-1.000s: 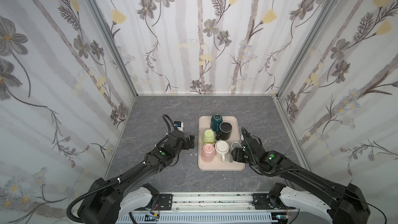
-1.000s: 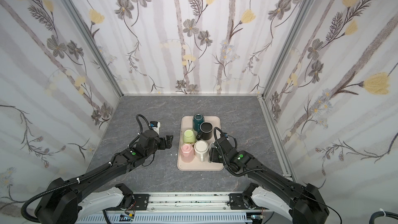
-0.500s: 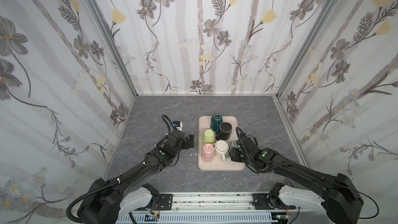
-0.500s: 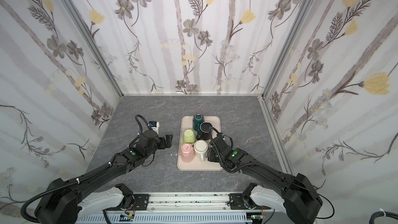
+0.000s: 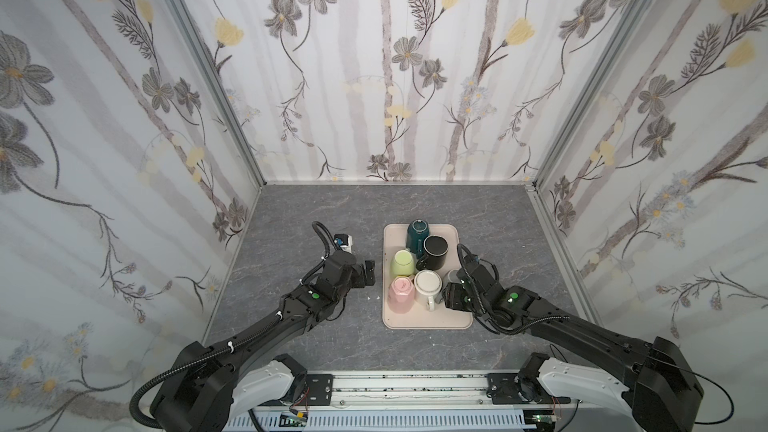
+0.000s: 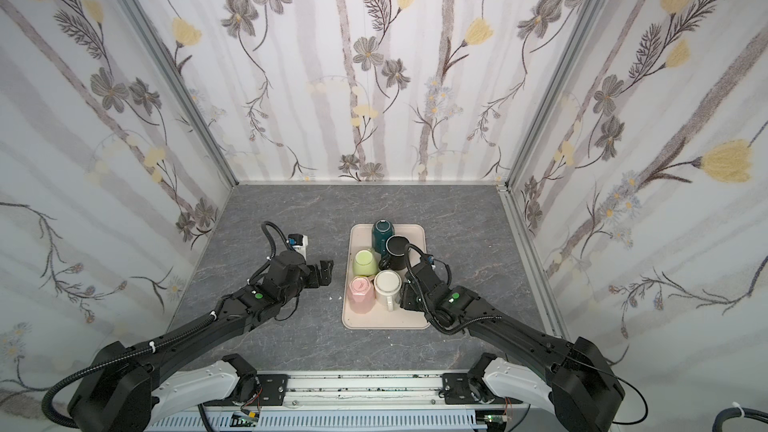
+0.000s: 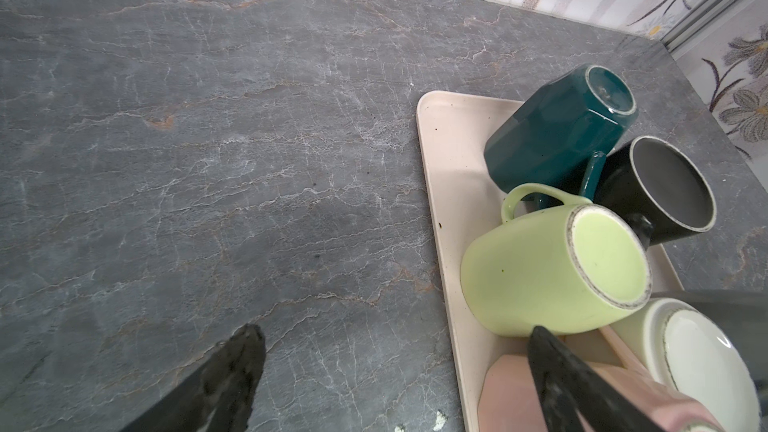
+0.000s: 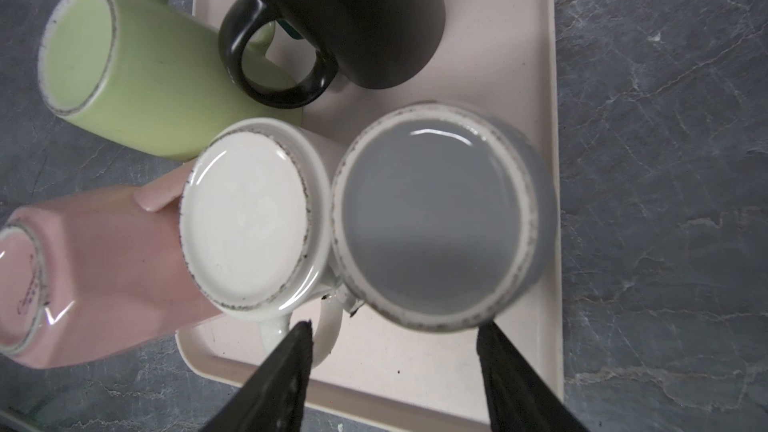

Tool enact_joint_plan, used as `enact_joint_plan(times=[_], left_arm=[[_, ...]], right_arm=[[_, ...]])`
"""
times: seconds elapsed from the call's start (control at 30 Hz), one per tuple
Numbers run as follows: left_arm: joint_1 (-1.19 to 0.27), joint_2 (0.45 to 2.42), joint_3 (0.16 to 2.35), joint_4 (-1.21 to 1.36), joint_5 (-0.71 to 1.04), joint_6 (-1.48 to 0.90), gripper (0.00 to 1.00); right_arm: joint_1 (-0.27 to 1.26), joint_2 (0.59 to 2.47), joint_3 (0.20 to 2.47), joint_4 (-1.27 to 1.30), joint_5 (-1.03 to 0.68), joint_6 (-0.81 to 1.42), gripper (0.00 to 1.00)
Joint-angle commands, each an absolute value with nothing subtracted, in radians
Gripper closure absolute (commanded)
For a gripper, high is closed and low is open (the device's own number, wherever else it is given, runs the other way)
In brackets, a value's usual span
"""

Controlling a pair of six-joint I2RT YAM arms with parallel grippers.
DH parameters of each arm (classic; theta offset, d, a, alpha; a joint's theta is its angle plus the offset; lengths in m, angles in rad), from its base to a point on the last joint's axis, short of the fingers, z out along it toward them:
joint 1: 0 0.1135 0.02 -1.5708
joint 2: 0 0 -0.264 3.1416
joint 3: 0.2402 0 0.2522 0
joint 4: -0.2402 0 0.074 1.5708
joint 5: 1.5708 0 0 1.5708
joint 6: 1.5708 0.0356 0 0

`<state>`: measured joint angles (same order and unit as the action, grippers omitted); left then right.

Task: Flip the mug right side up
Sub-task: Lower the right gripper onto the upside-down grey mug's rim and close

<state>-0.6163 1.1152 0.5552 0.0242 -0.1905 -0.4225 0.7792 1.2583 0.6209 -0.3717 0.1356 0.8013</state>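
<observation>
A grey mug point(image 8: 436, 218) stands upside down at the right edge of the beige tray point(image 5: 428, 320), against a white upside-down mug point(image 8: 245, 218). My right gripper point(image 8: 395, 338) hovers open just over the grey mug's near side, one finger above the white mug's handle, holding nothing. In a top view the right gripper point(image 5: 451, 295) covers most of the grey mug point(image 5: 452, 275). My left gripper point(image 5: 368, 274) is open and empty over the table just left of the tray; in the left wrist view the left gripper point(image 7: 392, 338) has one finger over the pink mug point(image 7: 511, 392).
Also on the tray are a green mug point(image 5: 403, 263), a pink mug point(image 5: 401, 293) and a teal mug point(image 5: 417, 233), all upside down, and a black mug point(image 5: 435, 251), also upside down. Patterned walls close in the grey table on three sides.
My right gripper has shifted a little to the left and slightly farther away, over the grey mug toward the white one. The left arm has not moved.
</observation>
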Motion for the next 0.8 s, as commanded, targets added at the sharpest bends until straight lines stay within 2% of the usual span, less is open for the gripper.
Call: enact_joint_plan(times=[0.0,0.2,0.37,0.47,0.77], left_arm=[[-0.615,1.117,0.554,0.032,-0.207,-0.44,0.0],[-0.616,1.112,0.554,0.03,-0.205,-0.441,0.0],[-0.616,1.108,0.554,0.028,-0.205,-0.443,0.0],[-0.615,1.107,0.554,0.028,-0.206,-0.443,0.0],[-0.615,1.111,0.552,0.029,-0.209,-0.442,0.0]], right_arm=[[0.774,1.274,0.632,-0.299,0.156,0.838,0.35],[0.758,1.299,0.657,-0.28,0.198,0.832,0.32],[0.733,1.356,0.681,-0.283,0.203,0.791,0.36],[0.721,1.384,0.694,-0.291,0.214,0.775,0.42],[0.712,1.413,0.709,-0.362,0.274,0.749,0.42]])
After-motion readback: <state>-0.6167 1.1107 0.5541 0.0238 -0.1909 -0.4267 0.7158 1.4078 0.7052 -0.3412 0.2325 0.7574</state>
